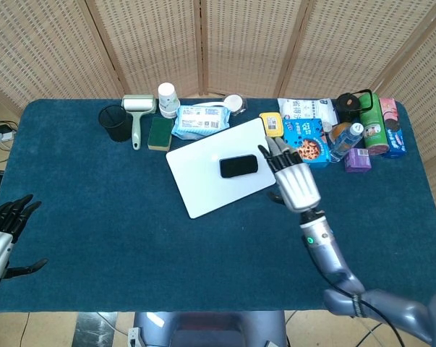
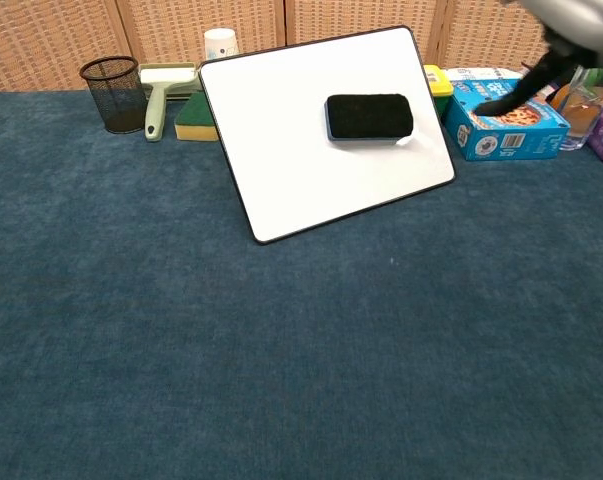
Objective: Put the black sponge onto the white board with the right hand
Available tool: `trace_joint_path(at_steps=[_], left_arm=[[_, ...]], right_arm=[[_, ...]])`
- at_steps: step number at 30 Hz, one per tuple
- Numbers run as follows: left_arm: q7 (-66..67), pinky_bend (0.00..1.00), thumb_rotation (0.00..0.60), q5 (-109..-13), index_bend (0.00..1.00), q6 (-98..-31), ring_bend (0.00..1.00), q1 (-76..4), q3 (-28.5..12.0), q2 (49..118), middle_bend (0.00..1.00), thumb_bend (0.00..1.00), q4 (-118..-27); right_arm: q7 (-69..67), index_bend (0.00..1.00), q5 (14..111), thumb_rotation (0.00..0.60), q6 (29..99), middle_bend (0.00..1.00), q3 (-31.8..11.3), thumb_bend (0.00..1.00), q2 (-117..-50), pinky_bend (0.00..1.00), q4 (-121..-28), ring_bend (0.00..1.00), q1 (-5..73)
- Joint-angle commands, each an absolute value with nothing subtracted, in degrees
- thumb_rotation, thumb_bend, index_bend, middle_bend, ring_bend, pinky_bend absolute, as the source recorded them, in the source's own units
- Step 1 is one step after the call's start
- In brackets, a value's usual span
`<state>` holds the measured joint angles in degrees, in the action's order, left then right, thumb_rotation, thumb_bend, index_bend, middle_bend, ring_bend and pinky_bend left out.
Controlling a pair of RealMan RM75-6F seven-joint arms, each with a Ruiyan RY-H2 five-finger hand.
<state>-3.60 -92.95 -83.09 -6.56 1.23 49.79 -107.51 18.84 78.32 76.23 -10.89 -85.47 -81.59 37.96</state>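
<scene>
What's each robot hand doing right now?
Left robot hand: open, holding nothing.
Right robot hand: open, holding nothing, beside the white board; black sponge lies on it.

Woven folding screens (image 1: 225,43) stand behind the blue-covered table (image 1: 95,217).

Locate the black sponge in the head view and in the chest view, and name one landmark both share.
Head view: the black sponge lies just right of centre, on the white board.
Chest view: the black sponge sits in the upper middle, on the board's far right part.
Shared landmark: the black mesh cup, at the table's far left.
</scene>
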Motion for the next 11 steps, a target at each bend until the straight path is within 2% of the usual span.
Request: trace_joint_path(at_steps=[1,11], left_arm=[[-3.32,0.03,0.600,-92.95,0.00,-83.08,0.00,-6.52,1.27,49.85,0.00,0.14,-107.56],[-1.19,0.03,0.600,-93.71,0.00,-83.94,0.00,-5.89,1.63,50.40,0.00,0.14,-108.28]], right_arm=[[18.80,0.09,77.85,0.600,78.09,0.05,-6.85,0.00,-76.04,0.17,-89.33,0.05,30.96],[19.91,0.13,75.21,0.600,88.86,0.08,-3.21,0.00,-64.97,0.14,-94.74,0.05,17.80]])
